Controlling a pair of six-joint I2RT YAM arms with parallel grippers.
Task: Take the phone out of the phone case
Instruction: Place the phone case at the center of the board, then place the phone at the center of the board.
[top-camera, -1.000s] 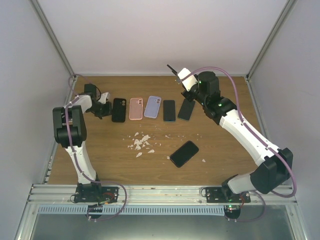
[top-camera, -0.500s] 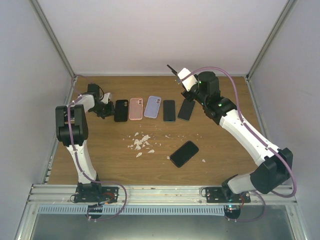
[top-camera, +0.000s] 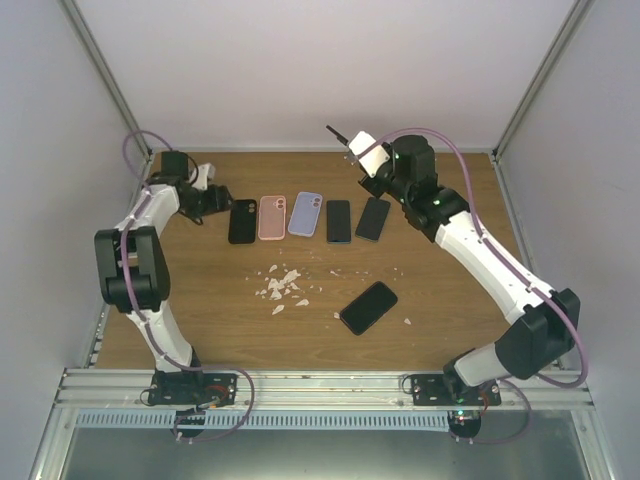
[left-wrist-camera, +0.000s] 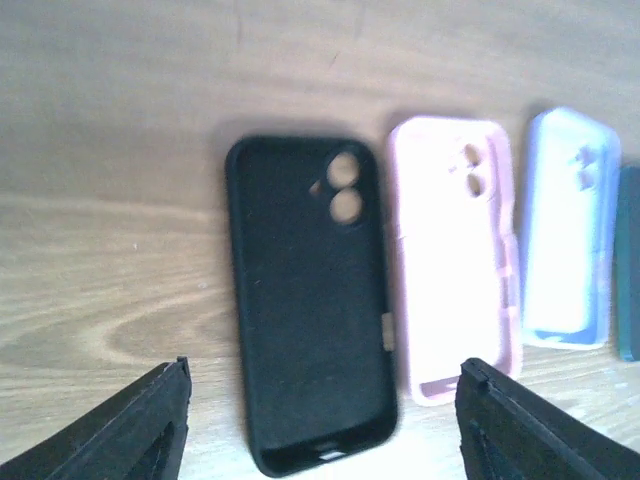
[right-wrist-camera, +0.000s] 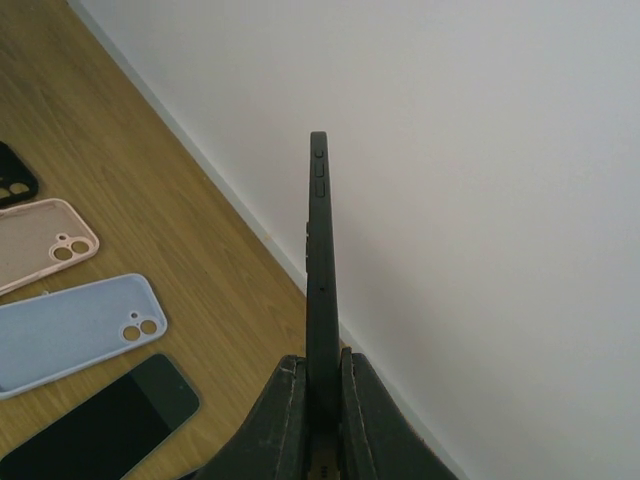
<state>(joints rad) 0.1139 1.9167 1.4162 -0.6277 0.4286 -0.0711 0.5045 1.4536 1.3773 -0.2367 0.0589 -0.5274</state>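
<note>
An empty black phone case (left-wrist-camera: 305, 300) lies flat on the wooden table (top-camera: 200, 300), inside up, with wood showing through its camera holes; from above this phone case (top-camera: 241, 221) is leftmost in a row. My left gripper (left-wrist-camera: 325, 367) is open, a finger to each side of the case's near end and touching nothing; from above it (top-camera: 215, 198) sits just left of the case. My right gripper (right-wrist-camera: 320, 365) is shut on a dark phone (right-wrist-camera: 320, 260), held edge-on in the air near the back wall, and the phone (top-camera: 337, 137) sticks out past the gripper (top-camera: 352, 152).
To the right of the black case lie a pink case (top-camera: 272, 217), a lavender case (top-camera: 306, 214), a dark teal phone (top-camera: 339, 221) and a black phone (top-camera: 373, 218). Another black phone (top-camera: 368, 307) lies mid-table. White crumbs (top-camera: 282, 285) are scattered centrally. Walls enclose the table.
My left gripper has opened and lifted up off the black case, which stays flat on the table. The right arm has shifted slightly left, still holding the phone.
</note>
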